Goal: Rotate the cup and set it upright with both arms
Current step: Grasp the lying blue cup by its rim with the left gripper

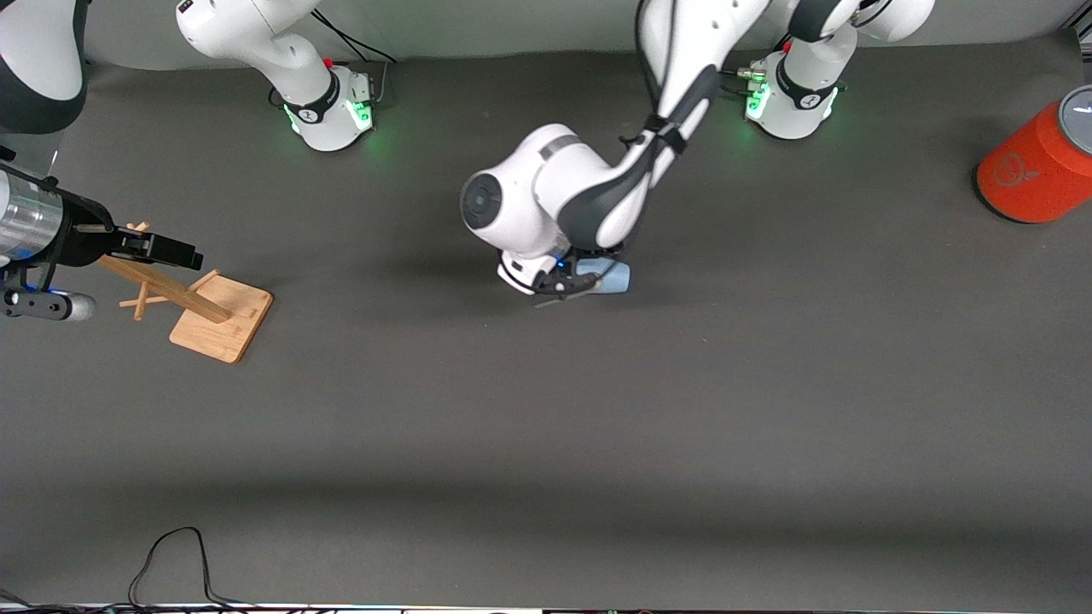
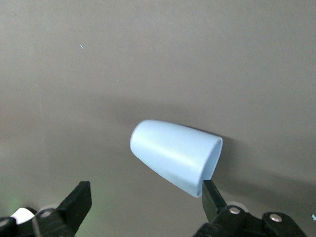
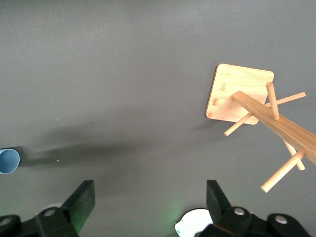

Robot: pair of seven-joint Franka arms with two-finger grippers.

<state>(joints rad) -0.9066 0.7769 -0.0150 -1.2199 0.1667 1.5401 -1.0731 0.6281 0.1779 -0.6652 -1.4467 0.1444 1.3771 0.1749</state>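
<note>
The pale-blue cup [image 1: 616,277] lies on its side on the dark mat in the middle of the table. In the left wrist view the cup [image 2: 173,155] shows its rounded base and its open rim. My left gripper [image 1: 584,283] hangs low over it, open [image 2: 145,200], with one fingertip [image 2: 211,197] close by the rim and the other [image 2: 79,201] well apart from the cup. My right gripper [image 1: 186,254] waits open [image 3: 148,200] in the air over the wooden rack, holding nothing. The cup [image 3: 9,160] shows small at the edge of the right wrist view.
A wooden peg rack [image 1: 213,311] on a square base [image 3: 239,94] stands toward the right arm's end of the table. A large orange cylinder [image 1: 1036,166] with a grey top lies at the left arm's end. A black cable [image 1: 171,563] loops near the front edge.
</note>
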